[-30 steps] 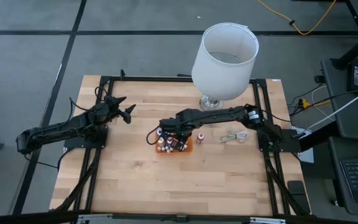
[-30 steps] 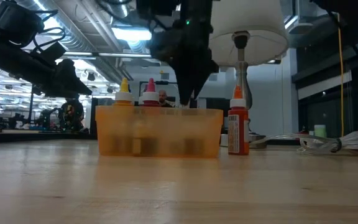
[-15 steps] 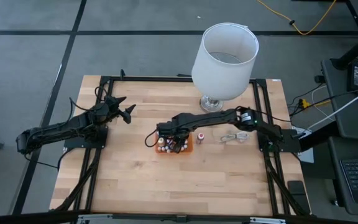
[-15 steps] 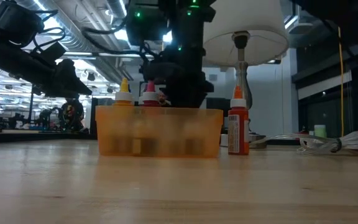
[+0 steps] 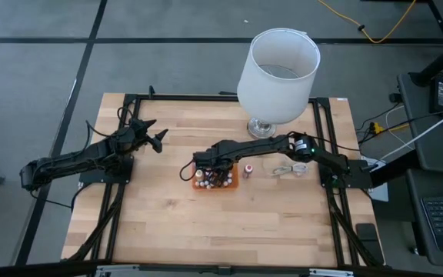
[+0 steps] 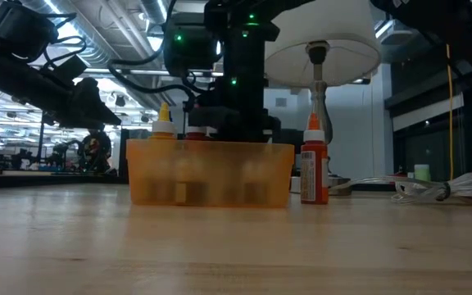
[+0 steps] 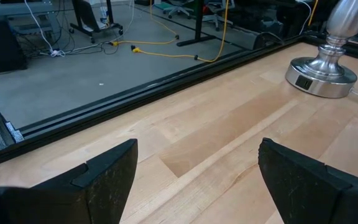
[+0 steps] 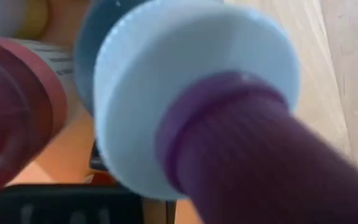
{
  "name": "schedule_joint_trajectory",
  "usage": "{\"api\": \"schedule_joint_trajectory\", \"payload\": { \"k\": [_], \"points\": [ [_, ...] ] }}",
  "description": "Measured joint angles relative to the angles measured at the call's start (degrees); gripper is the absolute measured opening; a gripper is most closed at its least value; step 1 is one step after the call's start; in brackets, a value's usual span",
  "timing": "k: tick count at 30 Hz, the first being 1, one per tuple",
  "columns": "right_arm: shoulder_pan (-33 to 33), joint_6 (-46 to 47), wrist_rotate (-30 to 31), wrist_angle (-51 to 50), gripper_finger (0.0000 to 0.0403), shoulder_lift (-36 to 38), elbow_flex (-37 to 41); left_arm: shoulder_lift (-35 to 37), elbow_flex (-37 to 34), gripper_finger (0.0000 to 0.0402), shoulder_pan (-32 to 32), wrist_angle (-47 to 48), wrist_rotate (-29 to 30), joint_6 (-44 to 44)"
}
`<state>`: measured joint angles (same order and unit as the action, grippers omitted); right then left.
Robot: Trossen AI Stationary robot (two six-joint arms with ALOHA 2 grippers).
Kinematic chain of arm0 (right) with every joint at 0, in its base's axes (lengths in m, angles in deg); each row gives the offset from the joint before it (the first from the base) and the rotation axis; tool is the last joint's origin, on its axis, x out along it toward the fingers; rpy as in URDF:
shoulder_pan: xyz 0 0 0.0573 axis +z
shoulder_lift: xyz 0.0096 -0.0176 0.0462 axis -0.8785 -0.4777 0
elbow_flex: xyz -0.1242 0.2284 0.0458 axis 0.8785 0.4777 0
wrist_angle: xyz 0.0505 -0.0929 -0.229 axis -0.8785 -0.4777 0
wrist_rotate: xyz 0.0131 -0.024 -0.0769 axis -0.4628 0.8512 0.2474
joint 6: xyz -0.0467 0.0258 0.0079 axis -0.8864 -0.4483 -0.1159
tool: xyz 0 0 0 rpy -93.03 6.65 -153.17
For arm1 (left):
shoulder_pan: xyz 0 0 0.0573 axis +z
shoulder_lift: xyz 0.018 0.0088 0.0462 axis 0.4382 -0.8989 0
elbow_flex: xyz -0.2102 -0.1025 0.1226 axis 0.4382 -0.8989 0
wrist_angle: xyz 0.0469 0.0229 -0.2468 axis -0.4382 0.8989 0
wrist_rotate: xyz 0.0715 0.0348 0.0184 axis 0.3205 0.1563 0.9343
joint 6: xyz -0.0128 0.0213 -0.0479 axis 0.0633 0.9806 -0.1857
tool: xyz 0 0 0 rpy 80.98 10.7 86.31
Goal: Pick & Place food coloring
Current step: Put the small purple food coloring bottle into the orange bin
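An orange tray [image 5: 235, 176] stands mid-table and holds several small food coloring bottles [image 5: 206, 183]. Their caps stick up above its wall in the low view [image 6: 164, 123]. One red-orange bottle [image 5: 248, 169] stands upright on the table just right of the tray [image 6: 314, 168]. My right gripper [image 5: 210, 166] is down among the bottles in the tray [image 6: 236, 131]. Its wrist view is filled by a pale blue bottle with a purple cap [image 8: 229, 118]. My left gripper [image 5: 156, 135] is open and empty at the table's far left [image 7: 194, 180].
A lamp with a white shade [image 5: 278, 65] stands on a metal base [image 5: 261, 127] behind the tray, close to my right arm. A coiled white cable [image 5: 289, 168] lies right of the loose bottle. Bare wood lies near and to the left of the tray.
My right gripper has gone down from above the tray until it is among the bottles, hiding the red-capped one in the low view. The tray and the loose bottle have stayed in place.
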<state>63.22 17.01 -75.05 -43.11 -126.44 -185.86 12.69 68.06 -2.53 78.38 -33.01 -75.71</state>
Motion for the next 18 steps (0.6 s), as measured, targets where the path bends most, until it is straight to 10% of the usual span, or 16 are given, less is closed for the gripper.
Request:
{"api": "schedule_joint_trajectory", "payload": {
  "k": [18],
  "points": [
    [0.33,-1.69,-2.19,-0.23,0.0090,0.01,-2.76,0.00,-0.02,0.0322,0.00,0.00,0.00,0.00]
  ]
}}
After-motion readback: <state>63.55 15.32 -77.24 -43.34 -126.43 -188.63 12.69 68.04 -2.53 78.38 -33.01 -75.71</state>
